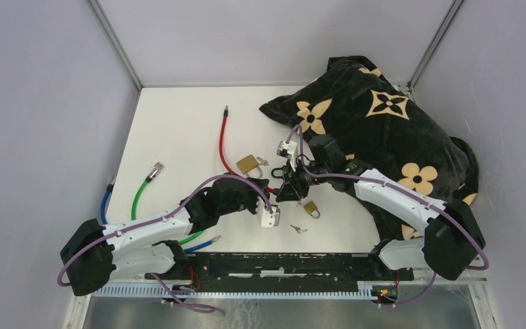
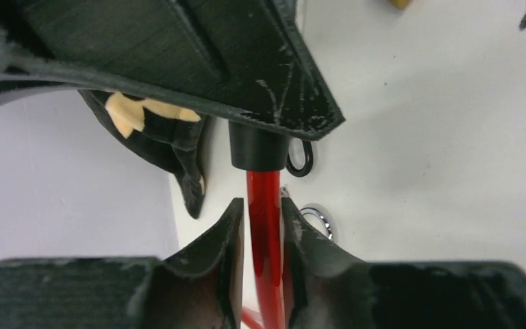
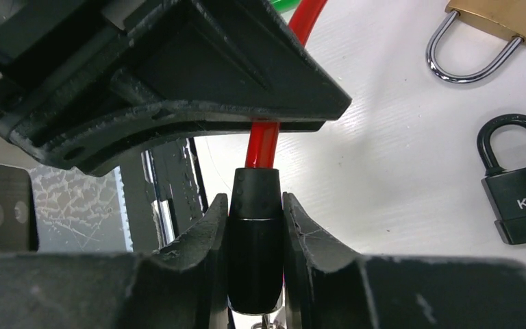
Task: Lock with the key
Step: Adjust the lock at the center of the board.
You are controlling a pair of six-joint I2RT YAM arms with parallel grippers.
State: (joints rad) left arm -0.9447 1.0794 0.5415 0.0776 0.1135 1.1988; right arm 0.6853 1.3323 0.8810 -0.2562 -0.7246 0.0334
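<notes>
Left gripper point(image 2: 264, 209): opening around red cable point(image 2: 265, 274).
Right gripper point(image 3: 255, 205): clamped tight on black lock end point(image 3: 255, 260) of that cable.
Where: middle of table point(image 1: 178, 123), toward its near edge.
Key point(image 1: 298, 229): flat on table, near its near edge, beside small gold padlock point(image 1: 310, 208).

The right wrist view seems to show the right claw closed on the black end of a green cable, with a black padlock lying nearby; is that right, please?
Not quite: the right wrist view shows the cable is red, not green. The right claw is closed on its black end, and a black padlock lies nearby.
</notes>
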